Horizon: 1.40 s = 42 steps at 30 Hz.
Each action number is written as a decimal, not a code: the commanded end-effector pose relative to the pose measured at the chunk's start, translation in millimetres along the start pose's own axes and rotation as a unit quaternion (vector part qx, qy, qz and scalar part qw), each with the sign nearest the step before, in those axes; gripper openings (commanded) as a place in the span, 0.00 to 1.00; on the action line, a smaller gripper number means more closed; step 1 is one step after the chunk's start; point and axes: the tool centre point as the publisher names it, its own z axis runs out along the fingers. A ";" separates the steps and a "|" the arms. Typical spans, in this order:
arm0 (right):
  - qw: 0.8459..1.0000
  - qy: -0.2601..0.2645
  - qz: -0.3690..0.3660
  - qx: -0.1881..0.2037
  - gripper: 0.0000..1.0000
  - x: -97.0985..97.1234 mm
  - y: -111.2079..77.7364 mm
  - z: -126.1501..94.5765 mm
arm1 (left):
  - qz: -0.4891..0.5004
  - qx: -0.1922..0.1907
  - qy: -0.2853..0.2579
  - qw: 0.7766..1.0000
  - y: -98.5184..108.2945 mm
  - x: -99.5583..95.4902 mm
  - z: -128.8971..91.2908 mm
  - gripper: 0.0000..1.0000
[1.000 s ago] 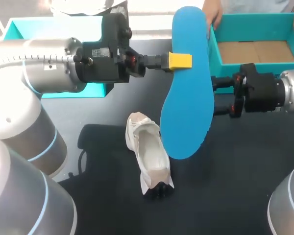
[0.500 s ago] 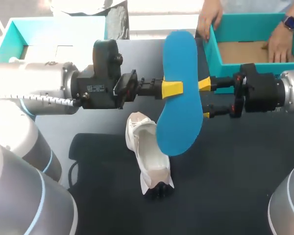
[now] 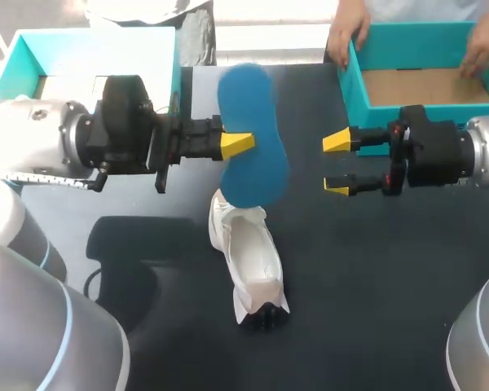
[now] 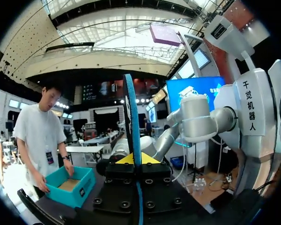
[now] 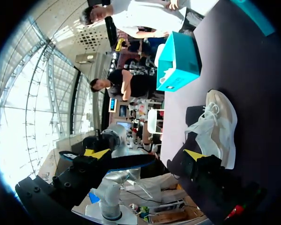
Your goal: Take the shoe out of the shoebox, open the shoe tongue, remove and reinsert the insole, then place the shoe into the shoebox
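Observation:
The blue insole (image 3: 248, 155) hangs over the toe end of the white shoe (image 3: 248, 261), and my left gripper (image 3: 236, 145) is shut on its edge. In the left wrist view the insole (image 4: 131, 112) stands edge-on between the yellow tips of that gripper (image 4: 133, 158). My right gripper (image 3: 337, 164) is open and holds nothing, a short way right of the insole and just in front of the teal shoebox (image 3: 354, 77). From the right wrist view the open gripper (image 5: 145, 154) faces the insole (image 5: 126, 161), with the shoe (image 5: 220, 126) lying on the table beside it.
A person's hands (image 3: 342, 37) rest on the rim of the open shoebox at the back right. A second teal box part (image 3: 33, 49) stands at the back left, behind my left arm. The shoe lies mid-table, heel toward the front edge.
My left arm has drawn back to the left with the insole, pulling it away from the right gripper's open fingers and lowering it over the shoe. The right arm has kept still.

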 end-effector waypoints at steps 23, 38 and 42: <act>1.000 0.000 0.000 0.000 1.00 -0.9 0.7 2.6 | 0.616 -0.046 -0.040 0.785 54.2 -27.5 -31.5 0.00; 1.000 0.000 0.000 0.000 1.00 -0.9 0.7 2.6 | 0.692 -0.056 -0.052 0.718 85.6 -28.8 -46.3 0.00; 1.000 0.000 0.000 0.000 1.00 -0.9 0.7 2.6 | 0.692 -0.056 -0.052 0.718 85.6 -28.8 -46.3 0.00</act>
